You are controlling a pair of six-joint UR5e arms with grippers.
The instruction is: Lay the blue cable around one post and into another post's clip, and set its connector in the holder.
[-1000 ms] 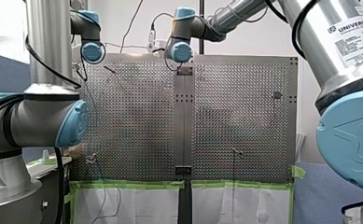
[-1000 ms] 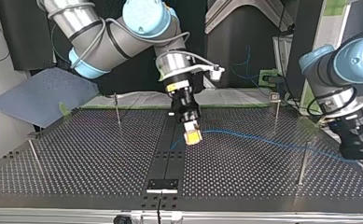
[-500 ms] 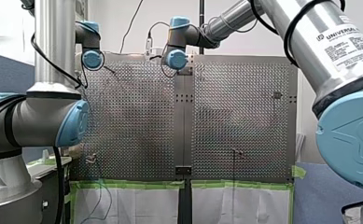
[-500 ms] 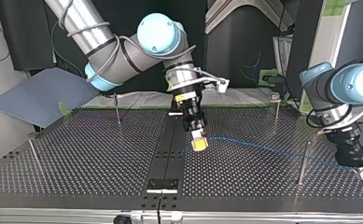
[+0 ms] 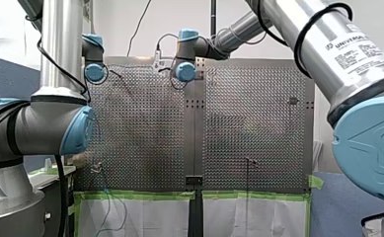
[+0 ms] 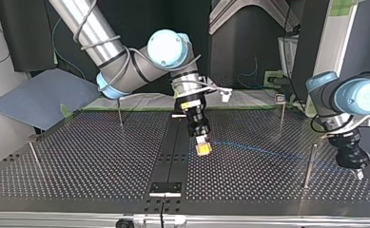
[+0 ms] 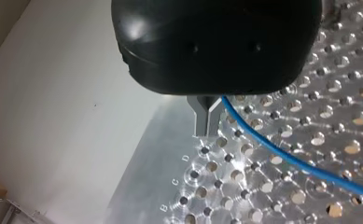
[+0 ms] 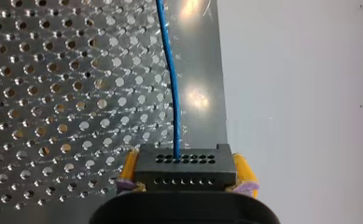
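Note:
In the right wrist view my right gripper (image 8: pixel 186 173) is shut on the black connector (image 8: pixel 186 163), which sits between its yellow pads (image 8: pixel 129 170). The blue cable (image 8: pixel 172 79) runs out of the connector over the perforated plate. In the top view my right gripper (image 6: pixel 202 149) hangs just right of the table's middle strip. From it the cable (image 6: pixel 268 153) stretches, off the plate, to my left gripper (image 6: pixel 358 174) at that view's right. In the left wrist view my left gripper's (image 7: pixel 206 133) metal fingers are shut on the cable (image 7: pixel 282 156) just above the plate.
Thin posts stand on the table (image 6: pixel 78 161): one close to my left gripper (image 6: pixel 309 166), one with a clip head behind it (image 6: pixel 281 111), and two at the top view's left (image 6: pixel 119 111) (image 6: pixel 33 154). A small black bracket (image 6: pixel 165 188) sits on the middle strip near the front edge.
In the top view my right gripper has come nearer and slightly right with the connector. My left gripper has moved left toward the near post, still on the cable.

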